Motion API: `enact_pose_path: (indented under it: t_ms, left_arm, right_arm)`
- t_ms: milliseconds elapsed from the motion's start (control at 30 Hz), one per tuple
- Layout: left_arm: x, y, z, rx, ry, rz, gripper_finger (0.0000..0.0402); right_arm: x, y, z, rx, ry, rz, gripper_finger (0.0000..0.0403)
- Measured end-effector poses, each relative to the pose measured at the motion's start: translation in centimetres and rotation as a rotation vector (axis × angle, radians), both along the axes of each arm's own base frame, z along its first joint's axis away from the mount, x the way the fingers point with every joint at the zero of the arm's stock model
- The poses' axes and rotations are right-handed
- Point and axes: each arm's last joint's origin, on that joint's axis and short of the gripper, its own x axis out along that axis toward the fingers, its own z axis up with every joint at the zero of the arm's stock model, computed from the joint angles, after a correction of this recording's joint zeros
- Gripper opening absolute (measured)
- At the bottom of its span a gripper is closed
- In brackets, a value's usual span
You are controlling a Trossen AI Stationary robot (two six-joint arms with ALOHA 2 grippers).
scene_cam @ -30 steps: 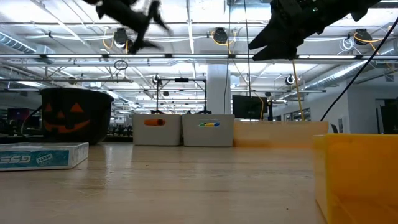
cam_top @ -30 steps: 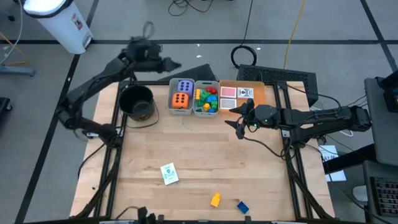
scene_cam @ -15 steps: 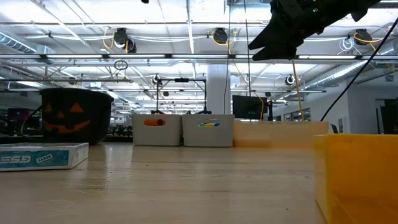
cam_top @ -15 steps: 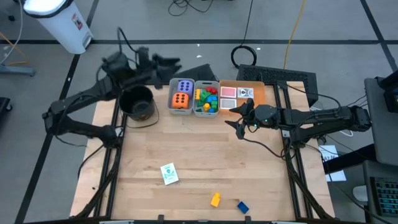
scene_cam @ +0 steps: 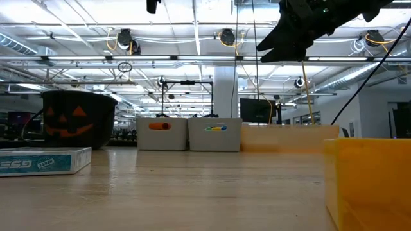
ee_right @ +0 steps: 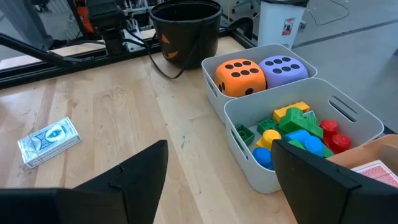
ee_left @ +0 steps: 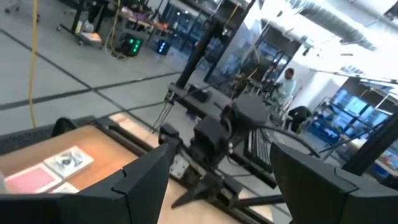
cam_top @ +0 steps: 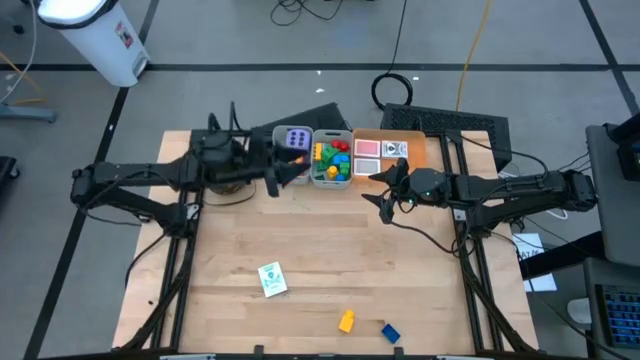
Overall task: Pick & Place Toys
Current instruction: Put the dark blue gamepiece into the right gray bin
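Risk of knocking the dice bin (cam_top: 291, 140): left gripper (cam_top: 285, 172) poised open and empty directly above it; right gripper (cam_top: 385, 190) likewise open, holding nothing.

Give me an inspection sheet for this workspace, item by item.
Surface: wooden table, mostly bare.
Job's things: orange die and purple die in one grey bin; bricks in the next bin; card deck, yellow brick and blue brick loose near the front edge; cards on orange tray.
Clutter: black pumpkin bucket.
Grippers: left gripper over the dice bin, right gripper beside the tray; jaws open, empty.
Cables: coil on floor.
Surroundings: person far off.
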Motion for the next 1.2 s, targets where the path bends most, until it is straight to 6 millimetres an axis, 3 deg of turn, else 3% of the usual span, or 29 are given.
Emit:
enact_pose_path:
  t_ms: [400, 867, 1200]
  left_arm:
    - [0.0, -3.0, -0.2, -0.012, 0.016, 0.044, 0.0282]
    - [-0.3, -7.0, -0.5, -0.011, 0.05, -0.104, 0.0282]
    - [-5.6, -9.4, 0.0, 0.019, 0.2, -0.236, 0.0282]
  right_arm:
    - [0.0, 0.0, 0.0, 0.0, 0.0, 0.0, 0.0274]
    - [0.0, 0.0, 0.0, 0.0, 0.0, 0.0, 0.0274]
    - [0.0, 0.0, 0.0, 0.0, 0.0, 0.0, 0.0274]
